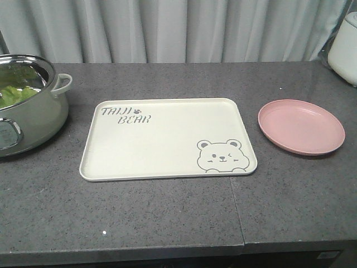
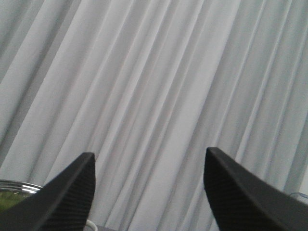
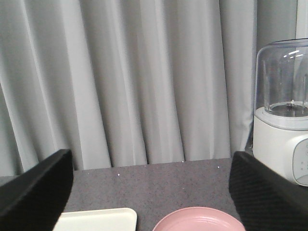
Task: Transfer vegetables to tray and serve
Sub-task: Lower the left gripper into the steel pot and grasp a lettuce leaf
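The vegetables, bright green lettuce [image 1: 15,92], lie inside a pale green pot [image 1: 33,114] at the table's left edge. A sliver of that lettuce [image 2: 6,200] shows low in the left wrist view. The cream tray [image 1: 162,146] with the bear drawing lies flat in the middle of the table with nothing on it. Its corner [image 3: 101,220] shows in the right wrist view. My left gripper [image 2: 150,192] is open, raised and facing the curtain. My right gripper [image 3: 151,192] is open above the table, with nothing between its fingers. Neither gripper appears in the front view.
A round pink plate [image 1: 301,126] sits to the right of the tray, and its rim [image 3: 199,220] shows in the right wrist view. A white blender [image 3: 284,120] stands at the far right. A grey curtain [image 1: 178,28] hangs behind the dark stone countertop [image 1: 167,218].
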Robot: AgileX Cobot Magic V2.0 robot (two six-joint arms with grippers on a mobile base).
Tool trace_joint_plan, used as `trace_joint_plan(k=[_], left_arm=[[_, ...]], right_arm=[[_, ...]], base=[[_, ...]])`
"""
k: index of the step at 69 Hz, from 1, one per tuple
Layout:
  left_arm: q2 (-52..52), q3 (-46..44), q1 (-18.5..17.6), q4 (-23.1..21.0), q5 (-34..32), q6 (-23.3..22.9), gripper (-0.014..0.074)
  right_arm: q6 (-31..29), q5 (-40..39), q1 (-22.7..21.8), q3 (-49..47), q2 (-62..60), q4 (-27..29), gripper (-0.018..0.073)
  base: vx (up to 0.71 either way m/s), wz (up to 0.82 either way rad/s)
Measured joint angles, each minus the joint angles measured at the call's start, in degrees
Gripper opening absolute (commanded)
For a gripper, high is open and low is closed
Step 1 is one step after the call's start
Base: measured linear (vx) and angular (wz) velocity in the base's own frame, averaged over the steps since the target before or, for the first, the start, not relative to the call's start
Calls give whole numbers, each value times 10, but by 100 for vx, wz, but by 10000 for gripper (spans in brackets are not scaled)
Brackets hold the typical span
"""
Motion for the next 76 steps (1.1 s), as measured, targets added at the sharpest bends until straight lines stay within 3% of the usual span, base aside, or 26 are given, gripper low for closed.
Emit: trace_joint_plan(k=[9,21,32,58,66,76], left_arm=[[92,-55,0,7,74,9,482],[248,-178,0,32,137,86,482],[430,-350,0,45,222,150,482],[820,-748,0,152,473,161,482],[914,-823,9,157,528,170,482],[1007,-878,41,133,574,176,482]], right_arm=[[-2,13,0,0,0,-1,621],[-2,24,0,0,0,-1,613],[-4,59,0,0,0,-1,606],[-28,163,0,0,0,-1,594],[-31,171,0,0,0,-1,594],[-36,173,0,0,0,-1,594]], base=[[0,0],[0,0],[0,0],[0,0],[0,0],[0,0]])
